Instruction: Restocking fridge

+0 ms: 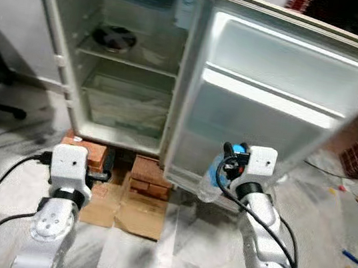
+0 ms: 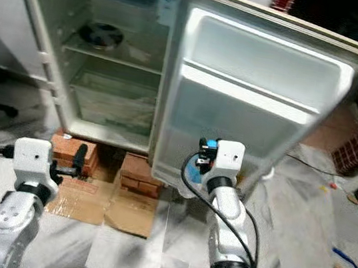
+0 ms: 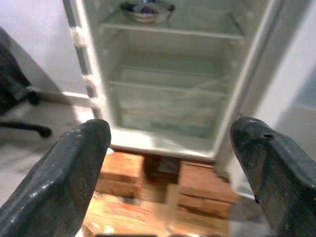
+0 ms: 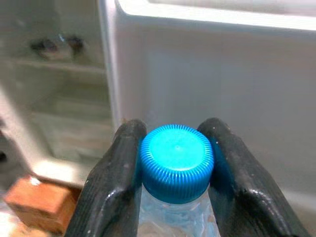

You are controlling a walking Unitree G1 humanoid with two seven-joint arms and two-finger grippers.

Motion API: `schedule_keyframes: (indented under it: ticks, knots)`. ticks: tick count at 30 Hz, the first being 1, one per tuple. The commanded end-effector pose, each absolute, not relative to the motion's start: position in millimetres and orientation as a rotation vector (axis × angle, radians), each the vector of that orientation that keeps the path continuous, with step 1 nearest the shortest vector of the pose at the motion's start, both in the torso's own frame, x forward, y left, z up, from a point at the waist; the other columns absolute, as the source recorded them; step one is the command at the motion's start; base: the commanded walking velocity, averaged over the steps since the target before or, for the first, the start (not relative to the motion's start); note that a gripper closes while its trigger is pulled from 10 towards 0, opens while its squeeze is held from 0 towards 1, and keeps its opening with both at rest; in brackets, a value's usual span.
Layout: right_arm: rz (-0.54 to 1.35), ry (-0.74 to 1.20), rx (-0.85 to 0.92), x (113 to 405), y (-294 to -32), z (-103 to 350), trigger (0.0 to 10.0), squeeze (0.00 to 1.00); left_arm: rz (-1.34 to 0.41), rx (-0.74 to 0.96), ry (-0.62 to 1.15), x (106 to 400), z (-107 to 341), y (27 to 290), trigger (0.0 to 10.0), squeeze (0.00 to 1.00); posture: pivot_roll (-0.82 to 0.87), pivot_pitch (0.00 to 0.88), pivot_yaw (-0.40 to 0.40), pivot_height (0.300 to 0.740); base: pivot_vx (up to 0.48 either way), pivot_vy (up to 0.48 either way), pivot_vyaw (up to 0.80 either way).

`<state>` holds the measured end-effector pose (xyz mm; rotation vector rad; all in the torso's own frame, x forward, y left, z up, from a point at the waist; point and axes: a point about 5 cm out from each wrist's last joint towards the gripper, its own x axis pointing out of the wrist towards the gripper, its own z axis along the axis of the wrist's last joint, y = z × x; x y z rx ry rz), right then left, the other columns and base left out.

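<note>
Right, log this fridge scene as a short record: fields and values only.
fridge: open, standing on bricks
fridge door: swung wide, door shelves bare
middle shelf: one bowl
lower shelves: nothing visible on them
right gripper: shut on the blue cap of a water bottle, held upright close to the lower part of the door
left gripper: open, holds nothing, points at the fridge's lower half
floor: flattened cardboard in front of the bricks
next step, likely: set the bottle in a door shelf
</note>
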<state>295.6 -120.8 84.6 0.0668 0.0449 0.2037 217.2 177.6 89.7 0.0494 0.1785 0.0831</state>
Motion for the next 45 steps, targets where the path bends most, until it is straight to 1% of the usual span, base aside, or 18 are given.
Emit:
schedule_keyframes:
  ticks: [1, 6, 12, 19, 24, 39, 45]
  knots:
    - [0.154, 0.027, 0.043, 295.0, -138.9, 88.3, 10.0, 0.00, 0.049, 0.028, 0.158, 220.0, 94.4, 166.4, 10.0, 0.00, 0.10, 0.000, -0.079, 0.740, 0.345, 0.307, 0.00]
    - [0.151, 0.027, 0.042, 295.6, -140.3, 89.2, 10.0, 0.00, 0.046, 0.030, 0.163, 220.7, 94.0, 165.0, 10.0, 0.00, 0.10, 0.000, -0.079, 0.740, 0.354, 0.175, 0.00]
    - [0.135, 0.039, 0.047, 296.4, -143.3, 88.5, 10.0, 0.00, 0.043, 0.035, 0.169, 221.4, 93.6, 163.2, 10.0, 0.00, 0.10, 0.000, -0.079, 0.740, 0.000, 0.000, 0.00]
    - [0.130, 0.047, 0.046, 297.3, -143.1, 87.9, 10.0, 0.00, 0.032, 0.038, 0.167, 222.2, 94.6, 162.7, 10.0, 0.00, 0.10, 0.000, -0.079, 0.740, 0.000, 0.000, -0.63]
    - [0.135, 0.044, 0.043, 297.4, -141.2, 88.2, 10.0, 0.00, 0.034, 0.036, 0.167, 222.7, 95.3, 163.7, 10.0, 0.00, 0.10, 0.000, -0.079, 0.740, 0.000, 0.000, 0.00]
    - [0.141, 0.040, 0.036, 298.9, -140.2, 89.0, 10.0, 0.00, 0.047, 0.027, 0.176, 224.0, 93.5, 165.8, 10.0, 0.00, 0.10, 0.000, -0.079, 0.740, 0.426, 0.000, 0.00]
    - [0.141, 0.040, 0.035, 299.6, -140.4, 89.1, 10.0, 0.00, 0.047, 0.026, 0.183, 224.8, 92.3, 165.4, 10.0, 0.00, 0.10, 0.000, -0.081, 0.740, 0.000, 0.000, 0.00]
